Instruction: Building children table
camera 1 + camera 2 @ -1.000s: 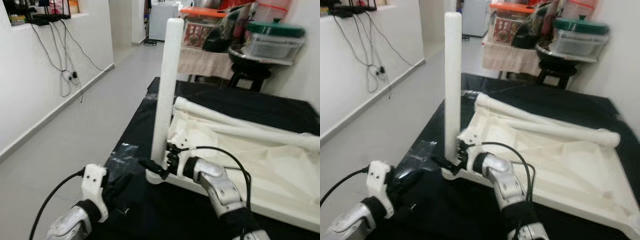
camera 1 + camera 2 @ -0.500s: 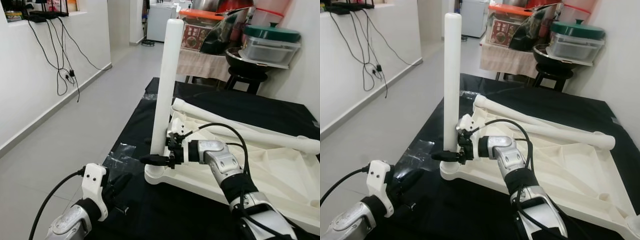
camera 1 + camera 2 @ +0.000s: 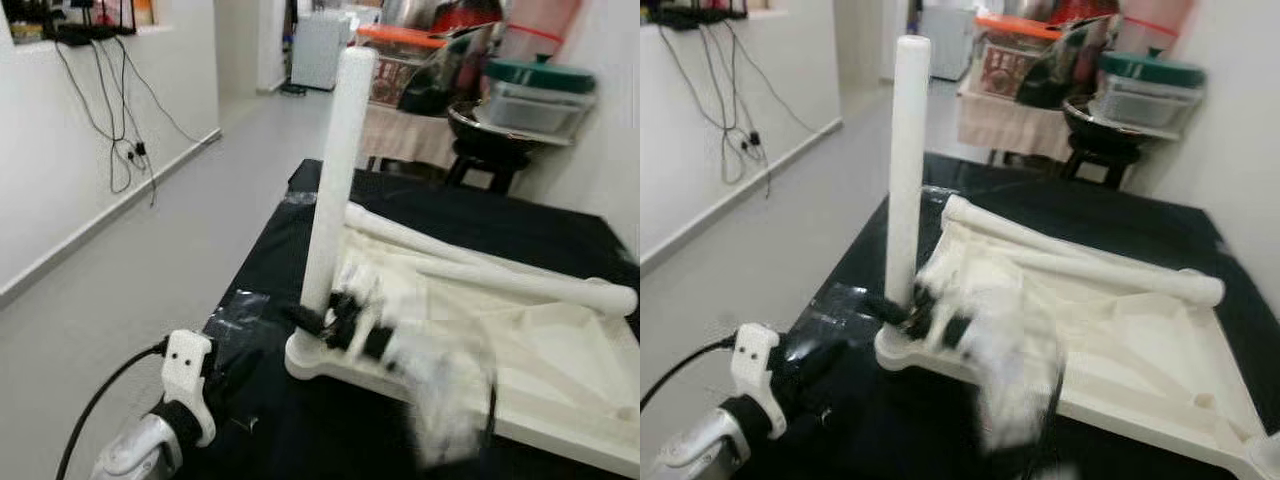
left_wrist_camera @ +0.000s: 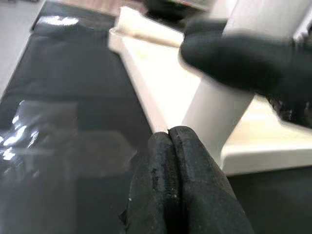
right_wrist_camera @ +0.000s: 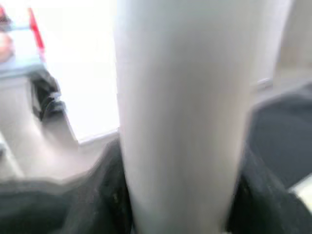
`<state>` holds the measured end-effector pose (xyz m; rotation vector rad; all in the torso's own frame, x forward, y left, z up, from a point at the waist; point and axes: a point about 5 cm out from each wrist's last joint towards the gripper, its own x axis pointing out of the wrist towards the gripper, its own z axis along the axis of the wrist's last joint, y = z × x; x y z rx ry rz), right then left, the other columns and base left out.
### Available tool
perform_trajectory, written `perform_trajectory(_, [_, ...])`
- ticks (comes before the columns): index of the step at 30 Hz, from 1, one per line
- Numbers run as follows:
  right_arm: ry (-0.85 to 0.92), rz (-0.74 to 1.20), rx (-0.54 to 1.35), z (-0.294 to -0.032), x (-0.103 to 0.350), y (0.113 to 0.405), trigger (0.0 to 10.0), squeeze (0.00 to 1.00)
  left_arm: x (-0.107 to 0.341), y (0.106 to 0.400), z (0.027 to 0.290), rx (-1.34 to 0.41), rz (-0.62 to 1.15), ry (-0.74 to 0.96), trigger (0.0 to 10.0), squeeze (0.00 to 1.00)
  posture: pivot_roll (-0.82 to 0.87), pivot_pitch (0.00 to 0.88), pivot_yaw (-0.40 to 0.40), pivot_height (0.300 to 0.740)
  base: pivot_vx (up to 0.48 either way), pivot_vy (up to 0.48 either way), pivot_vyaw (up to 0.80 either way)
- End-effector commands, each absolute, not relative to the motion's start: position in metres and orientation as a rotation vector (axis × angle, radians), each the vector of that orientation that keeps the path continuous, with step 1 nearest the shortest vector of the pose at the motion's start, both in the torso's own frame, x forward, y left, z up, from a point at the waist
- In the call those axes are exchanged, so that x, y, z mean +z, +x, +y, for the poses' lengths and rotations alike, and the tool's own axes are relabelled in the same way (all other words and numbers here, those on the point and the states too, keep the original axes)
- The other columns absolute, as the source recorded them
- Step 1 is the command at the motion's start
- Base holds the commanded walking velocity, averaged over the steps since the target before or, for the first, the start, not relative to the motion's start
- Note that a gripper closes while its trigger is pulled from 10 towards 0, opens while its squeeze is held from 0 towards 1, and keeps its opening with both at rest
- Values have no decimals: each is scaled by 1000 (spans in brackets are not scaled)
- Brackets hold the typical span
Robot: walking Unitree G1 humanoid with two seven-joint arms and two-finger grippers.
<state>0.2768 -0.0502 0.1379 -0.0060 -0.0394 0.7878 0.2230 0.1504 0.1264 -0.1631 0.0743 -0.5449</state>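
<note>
Since 0.5 s ago, right gripper (image 3: 325, 322) blurs, fingers straddling upright leg (image 3: 333, 180); left gripper (image 4: 170, 141) fingers pressed together.

Upturned tabletop (image 3: 560, 360) on cloth-covered surface (image 3: 300, 420); leg (image 3: 335, 180) upright at near-left corner; two legs (image 3: 520, 282) lying across tabletop.

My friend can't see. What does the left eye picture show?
A tall white table leg stands upright in the corner of an upside-down white tabletop on a black cloth. The right tool, blurred, is at the leg's base; the left tool rests nearby.
</note>
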Motion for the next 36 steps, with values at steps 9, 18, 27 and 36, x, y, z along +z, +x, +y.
perform_trajectory(9, [22,72,702,-55,119,291,0,0,123,225,153,-562,96,-168,10000,0,87,0,-112,740,0,0,0])
perform_trajectory(18, [124,129,747,-52,128,287,10000,1000,123,226,152,-539,88,-162,10000,0,118,0,-113,740,0,0,0])
perform_trajectory(27, [-72,50,1331,-70,160,314,10000,0,122,227,149,-548,91,-165,10000,0,133,0,-123,740,0,0,0])
perform_trajectory(36, [-51,162,1444,-85,158,331,0,0,121,226,147,-549,94,-167,10000,0,147,0,-124,740,0,0,0])
